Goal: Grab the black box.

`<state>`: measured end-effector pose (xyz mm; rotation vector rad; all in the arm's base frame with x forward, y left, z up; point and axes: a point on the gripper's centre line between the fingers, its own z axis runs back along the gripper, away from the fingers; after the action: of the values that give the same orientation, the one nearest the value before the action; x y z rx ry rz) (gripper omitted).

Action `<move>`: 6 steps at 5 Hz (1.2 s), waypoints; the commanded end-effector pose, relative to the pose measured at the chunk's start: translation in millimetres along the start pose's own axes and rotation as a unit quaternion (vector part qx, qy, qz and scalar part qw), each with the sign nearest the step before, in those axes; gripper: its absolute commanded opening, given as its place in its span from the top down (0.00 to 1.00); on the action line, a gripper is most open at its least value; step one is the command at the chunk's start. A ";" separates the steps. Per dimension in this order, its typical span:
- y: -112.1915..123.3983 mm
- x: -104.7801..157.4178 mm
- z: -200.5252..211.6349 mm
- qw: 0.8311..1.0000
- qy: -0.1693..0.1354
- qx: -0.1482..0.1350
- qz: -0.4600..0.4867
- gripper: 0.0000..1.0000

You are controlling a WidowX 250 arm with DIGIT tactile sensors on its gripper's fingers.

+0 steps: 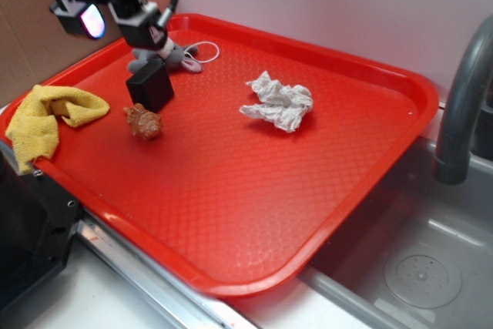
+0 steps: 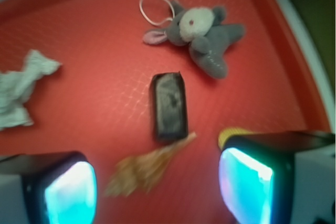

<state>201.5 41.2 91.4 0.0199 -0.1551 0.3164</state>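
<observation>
The black box [image 1: 150, 83] [image 2: 168, 106] stands on the red tray [image 1: 254, 206] near its far left corner. Right in front of it lies a brown seashell [image 1: 143, 122] [image 2: 149, 167], almost touching it. A grey plush mouse [image 1: 171, 56] [image 2: 202, 32] lies just behind the box. My gripper [image 1: 117, 15] [image 2: 157, 192] hangs in the air above and a little left of the box, clear of everything. Its two glowing pads [image 2: 71, 192] stand wide apart with nothing between them, so it is open.
A crumpled white tissue [image 1: 279, 103] [image 2: 21, 90] lies mid-tray toward the back. A yellow cloth [image 1: 48, 117] drapes over the tray's left rim. A grey faucet [image 1: 462, 98] and sink [image 1: 420, 267] are at the right, a black machine [image 1: 23, 221] at the front left.
</observation>
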 end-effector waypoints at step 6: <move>27.0 14.7 -42.4 0.989 -0.033 -0.022 -0.145 1.00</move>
<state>205.2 69.1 45.1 -0.0093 -0.1895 0.0278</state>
